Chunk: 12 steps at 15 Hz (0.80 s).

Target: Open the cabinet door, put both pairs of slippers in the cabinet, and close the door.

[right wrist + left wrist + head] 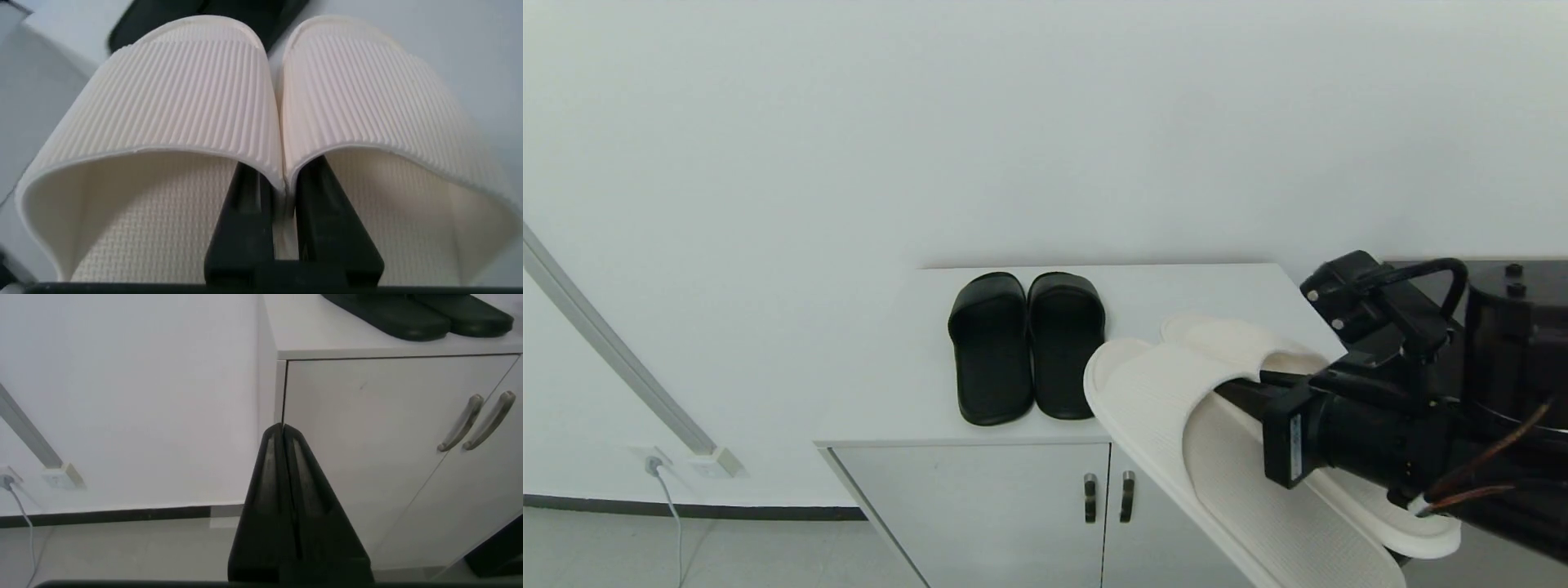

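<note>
The cabinet (890, 384) has both doors shut, so I judge the opening step is not yet done, although one pair is already picked up. The right gripper (282, 192) is clamped on the white slippers (1168, 400). It has one finger under each strap and pinches the two inner edges together. It holds the pair in the air, tilted, above and in front of the cabinet's right front corner, with the toes towards the wall.

The black slippers (1027, 347) lie side by side on the cabinet top, left of its middle and close to the front edge.

The left gripper (283, 429) is clenched and empty. It is low in front of the left door (368, 433), near the cabinet's left front edge and well apart from the two door handles (474, 422) at the centre.

The next move probably calls for the left gripper to release its fingers, reach a handle and pull. The right arm should keep the white pair clear of the door's swing.
</note>
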### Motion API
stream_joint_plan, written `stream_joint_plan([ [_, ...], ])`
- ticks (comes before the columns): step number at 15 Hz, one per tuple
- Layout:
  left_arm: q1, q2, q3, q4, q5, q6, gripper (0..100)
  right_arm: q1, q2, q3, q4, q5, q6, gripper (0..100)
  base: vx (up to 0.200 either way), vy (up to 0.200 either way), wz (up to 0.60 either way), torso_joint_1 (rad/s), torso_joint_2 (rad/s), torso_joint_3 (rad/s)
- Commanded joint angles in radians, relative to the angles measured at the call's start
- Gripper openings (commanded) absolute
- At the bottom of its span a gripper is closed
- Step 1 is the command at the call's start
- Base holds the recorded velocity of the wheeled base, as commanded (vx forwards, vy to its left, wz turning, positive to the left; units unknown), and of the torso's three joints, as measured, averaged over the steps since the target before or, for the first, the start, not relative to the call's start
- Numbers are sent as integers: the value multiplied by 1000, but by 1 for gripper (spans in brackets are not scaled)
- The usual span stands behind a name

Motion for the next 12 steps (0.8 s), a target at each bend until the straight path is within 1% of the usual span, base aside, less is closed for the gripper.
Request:
stream_joint_plan([
  [1,0,1,0,0,0,1,0,2,-59,35,1,18,0,0,0,0,0,0,0,0],
  [3,0,1,0,0,0,1,0,5,-53,38,1,26,0,0,0,0,0,0,0,0],
  [5,0,1,0,0,0,1,0,5,-55,40,1,47,0,0,-200,0,0,2,2,5],
  [12,0,1,0,0,0,1,0,5,-55,66,-7,54,0,0,-200,0,0,4,2,2],
])
